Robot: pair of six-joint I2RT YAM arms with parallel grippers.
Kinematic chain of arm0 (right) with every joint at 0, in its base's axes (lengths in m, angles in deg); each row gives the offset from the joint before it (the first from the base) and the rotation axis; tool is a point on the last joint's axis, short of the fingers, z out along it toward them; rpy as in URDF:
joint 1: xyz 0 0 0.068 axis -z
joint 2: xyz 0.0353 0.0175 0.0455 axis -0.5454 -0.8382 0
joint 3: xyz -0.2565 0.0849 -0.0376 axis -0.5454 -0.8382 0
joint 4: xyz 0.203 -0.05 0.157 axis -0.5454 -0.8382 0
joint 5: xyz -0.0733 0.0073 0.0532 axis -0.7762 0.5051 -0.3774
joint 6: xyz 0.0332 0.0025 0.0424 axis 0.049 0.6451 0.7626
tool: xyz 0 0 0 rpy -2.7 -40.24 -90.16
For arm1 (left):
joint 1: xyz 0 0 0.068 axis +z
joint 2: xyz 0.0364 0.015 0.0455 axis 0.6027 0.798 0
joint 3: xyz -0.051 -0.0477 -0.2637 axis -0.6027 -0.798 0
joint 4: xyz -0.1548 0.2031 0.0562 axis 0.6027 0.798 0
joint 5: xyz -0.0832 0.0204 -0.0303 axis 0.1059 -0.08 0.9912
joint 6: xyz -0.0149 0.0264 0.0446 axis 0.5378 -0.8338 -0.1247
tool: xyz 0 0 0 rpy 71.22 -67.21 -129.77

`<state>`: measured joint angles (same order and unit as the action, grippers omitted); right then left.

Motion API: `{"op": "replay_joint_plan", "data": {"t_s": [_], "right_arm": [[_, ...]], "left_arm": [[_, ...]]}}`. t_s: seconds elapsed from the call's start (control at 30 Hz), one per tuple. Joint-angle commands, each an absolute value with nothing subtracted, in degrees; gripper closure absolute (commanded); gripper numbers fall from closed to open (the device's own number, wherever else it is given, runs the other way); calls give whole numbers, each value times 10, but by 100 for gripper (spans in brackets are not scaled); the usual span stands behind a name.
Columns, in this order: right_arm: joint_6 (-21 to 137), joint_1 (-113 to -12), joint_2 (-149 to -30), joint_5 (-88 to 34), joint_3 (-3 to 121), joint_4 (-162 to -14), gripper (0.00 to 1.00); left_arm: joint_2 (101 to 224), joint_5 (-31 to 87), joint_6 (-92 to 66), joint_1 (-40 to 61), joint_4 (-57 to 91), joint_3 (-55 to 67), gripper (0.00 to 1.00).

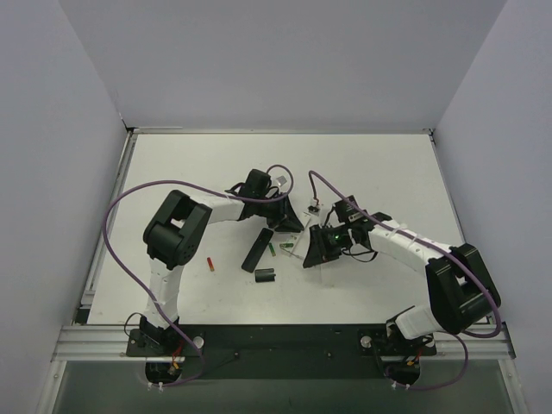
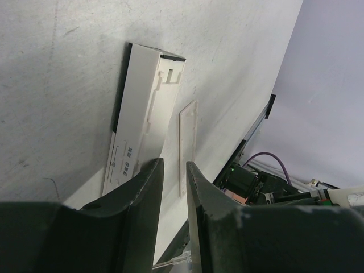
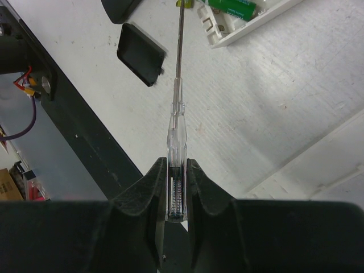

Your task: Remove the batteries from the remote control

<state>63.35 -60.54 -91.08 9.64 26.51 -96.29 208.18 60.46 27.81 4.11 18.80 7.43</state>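
Note:
A white remote (image 2: 145,108) lies back-up with its battery bay open; its thin white cover strip (image 2: 187,142) lies beside it. A green battery (image 3: 233,7) sits in the bay of the white remote (image 3: 250,24). One red battery (image 1: 211,265) and one green battery (image 1: 270,249) lie loose on the table. My right gripper (image 3: 176,165) is shut on a clear-handled screwdriver (image 3: 177,114) whose tip points toward the bay. My left gripper (image 2: 175,165) hovers at the remote's near end, jaws a narrow gap apart with nothing between them.
A slim black remote (image 1: 256,248) lies left of the white one, with a short black block (image 1: 265,275) below it, also in the right wrist view (image 3: 141,54). The table's black front rail (image 3: 74,108) runs close by. Both grippers (image 1: 291,222) (image 1: 312,254) work close together.

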Motion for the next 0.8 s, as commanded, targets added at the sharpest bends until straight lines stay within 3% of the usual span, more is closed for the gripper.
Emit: {"op": "replay_joint_plan", "data": {"t_s": [0.0, 0.53, 0.77], "right_arm": [[639, -609, -883, 104, 253, -977, 100], [685, -621, -833, 99, 241, -962, 100], [714, -618, -819, 31, 280, -982, 100]], "left_arm": [[2079, 559, 254, 33, 235, 76, 66], [2080, 560, 250, 30, 242, 86, 66], [2079, 560, 250, 30, 240, 80, 66]]}}
